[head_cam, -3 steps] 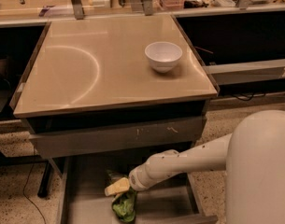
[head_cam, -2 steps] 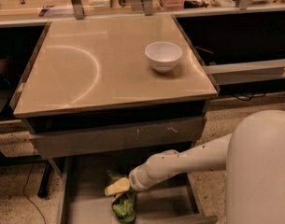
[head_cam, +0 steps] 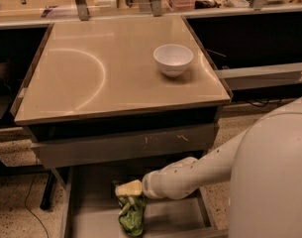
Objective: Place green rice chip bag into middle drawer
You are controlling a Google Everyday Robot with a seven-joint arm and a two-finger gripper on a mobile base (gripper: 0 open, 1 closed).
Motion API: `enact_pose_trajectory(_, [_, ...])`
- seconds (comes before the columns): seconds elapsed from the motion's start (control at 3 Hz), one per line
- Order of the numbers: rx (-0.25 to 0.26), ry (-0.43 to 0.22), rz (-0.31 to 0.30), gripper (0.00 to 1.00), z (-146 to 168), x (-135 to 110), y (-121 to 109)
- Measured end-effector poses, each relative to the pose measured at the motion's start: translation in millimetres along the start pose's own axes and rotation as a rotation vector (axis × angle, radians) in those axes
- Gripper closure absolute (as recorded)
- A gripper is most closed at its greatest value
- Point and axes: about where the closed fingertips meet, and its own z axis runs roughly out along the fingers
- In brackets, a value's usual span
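Far left of the gripper, a thin black cable (head_cam: 30,202) trails over the speckled floor; nearer, the low left wall of the middle drawer (head_cam: 70,207) stands pulled out from under the desk (head_cam: 91,78); the gripper (head_cam: 125,189) hangs low inside that drawer, near its back and left of centre; the green rice chip bag (head_cam: 132,215) lies crumpled on the drawer's flat bottom just below the gripper, its upper end touching it; whether the gripper is clamped on the bag or only resting against it cannot be told; directly above, the grey drawer front with pale scratch marks (head_cam: 125,146) overhangs the gripper; up and to the right, a white bowl (head_cam: 173,59) sits on the desk; the white arm (head_cam: 190,175) crosses the drawer's right side to the robot's body (head_cam: 276,177).
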Motion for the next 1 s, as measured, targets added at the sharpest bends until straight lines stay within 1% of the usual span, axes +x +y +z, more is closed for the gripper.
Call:
enact_pose_trajectory(0.33, [0.066, -0.140, 0.162, 0.00, -50.1, -24.0, -12.5])
enact_pose_trajectory(0.67, [0.106, -0.175, 0.216, 0.00, -74.3, -23.3, -23.4])
enact_pose_trajectory(1.0, [0.106, -0.175, 0.216, 0.00, -74.3, -23.3, -23.4])
